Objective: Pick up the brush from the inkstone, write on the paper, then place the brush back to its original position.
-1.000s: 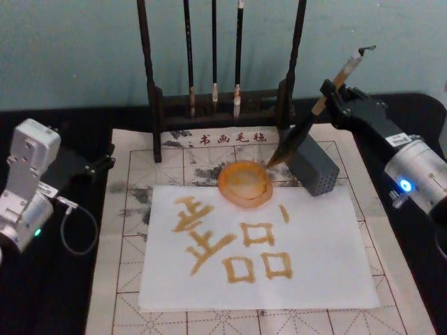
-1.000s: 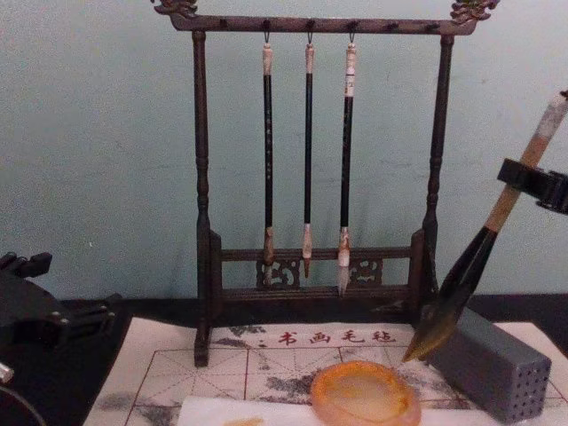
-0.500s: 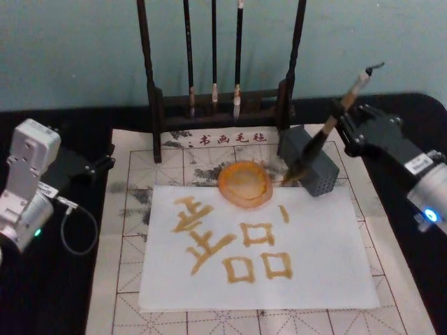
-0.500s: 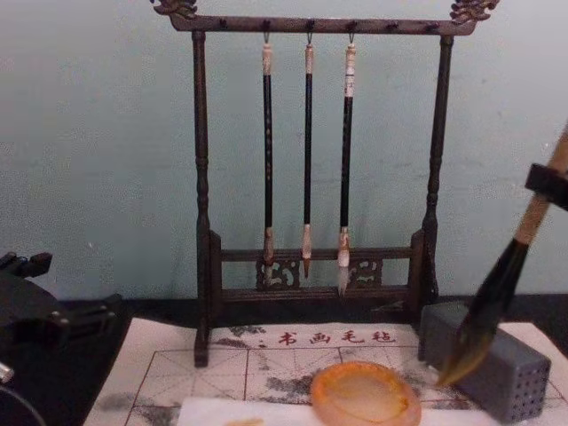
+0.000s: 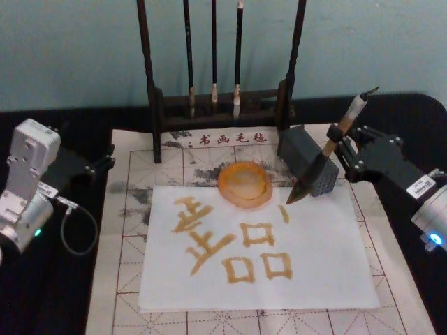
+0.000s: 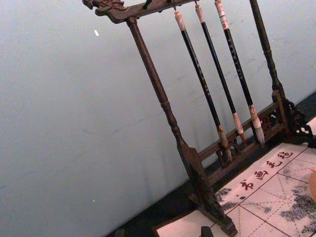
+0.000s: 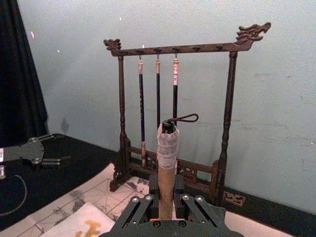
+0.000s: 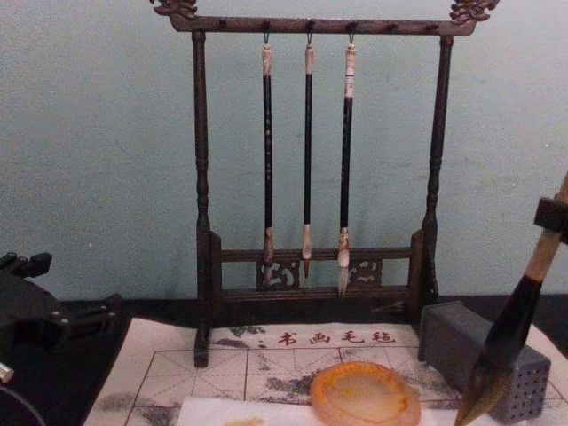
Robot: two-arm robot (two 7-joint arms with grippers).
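While the right gripper (image 5: 340, 142) pinches the brush (image 5: 318, 166) by its tan upper handle, jaws pressed to the wood on both sides, the brush tilts right of centre in the head view. Its dark tip is over the upper right of the paper (image 5: 328, 258), touching or not I cannot tell, in front of the grey block (image 5: 297, 150). The orange dish (image 5: 244, 184) sits mid-frame on the paper's top edge. The left gripper (image 5: 94, 165) rests at the left edge; open or closed, I cannot tell.

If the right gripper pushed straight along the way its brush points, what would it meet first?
Probably the paper: the right gripper holds the brush tilted, tip down beside the inkstone. How high the tip hangs is unclear. The left gripper is parked at the left.
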